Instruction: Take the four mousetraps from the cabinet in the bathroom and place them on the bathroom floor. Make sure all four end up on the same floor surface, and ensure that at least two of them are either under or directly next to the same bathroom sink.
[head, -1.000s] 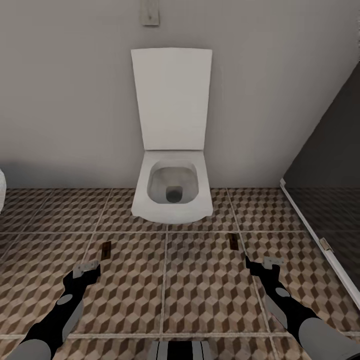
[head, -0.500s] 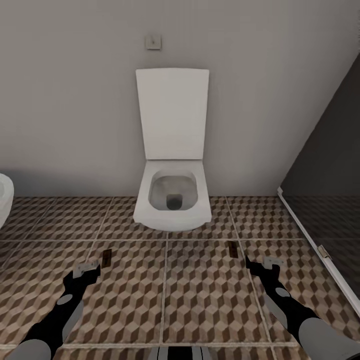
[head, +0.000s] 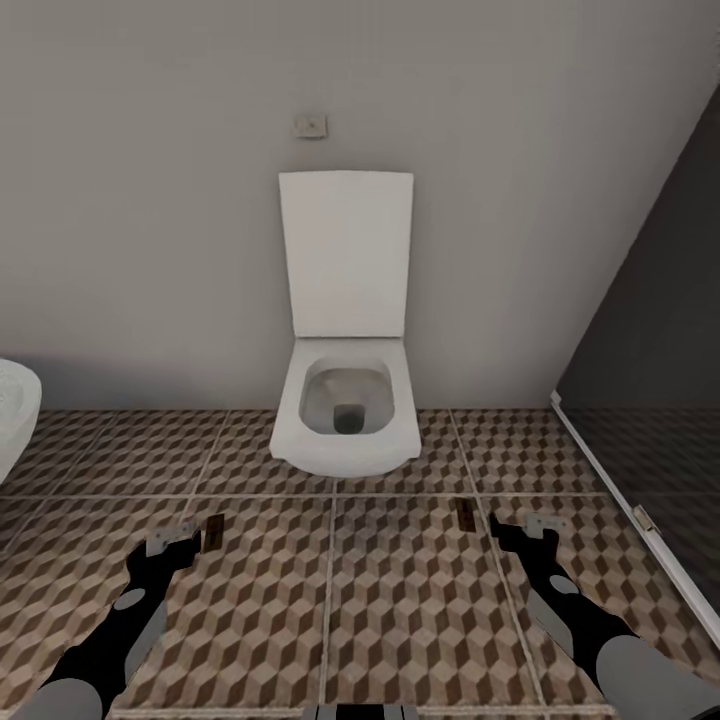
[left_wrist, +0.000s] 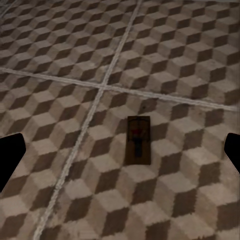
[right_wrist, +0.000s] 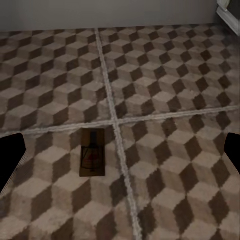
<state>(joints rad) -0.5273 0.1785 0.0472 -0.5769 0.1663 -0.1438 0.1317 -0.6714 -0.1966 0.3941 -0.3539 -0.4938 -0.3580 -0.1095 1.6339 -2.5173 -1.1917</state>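
Note:
Two mousetraps lie flat on the cube-patterned bathroom floor (head: 400, 600). One mousetrap (head: 213, 527) is just ahead of my left gripper (head: 173, 541). The other mousetrap (head: 466, 515) lies ahead and to the left of my right gripper (head: 528, 526). Both grippers hang low over the tiles, open and empty. The left wrist view has its mousetrap (left_wrist: 138, 139) on the floor between the spread dark fingers (left_wrist: 10, 160). In the right wrist view the other mousetrap (right_wrist: 92, 152) lies beside a grout cross, apart from the fingers (right_wrist: 10, 160).
A white toilet (head: 345, 420) with its lid up stands against the grey wall straight ahead. A dark glass panel (head: 650, 380) with a white bottom rail closes off the right. A white rounded fixture (head: 15, 415) shows at the left edge.
The whole view has shifted: the toilet now looks smaller and lower, and more wall shows above it, so the camera has moved. Both traps stay on the floor and both grippers stay open.

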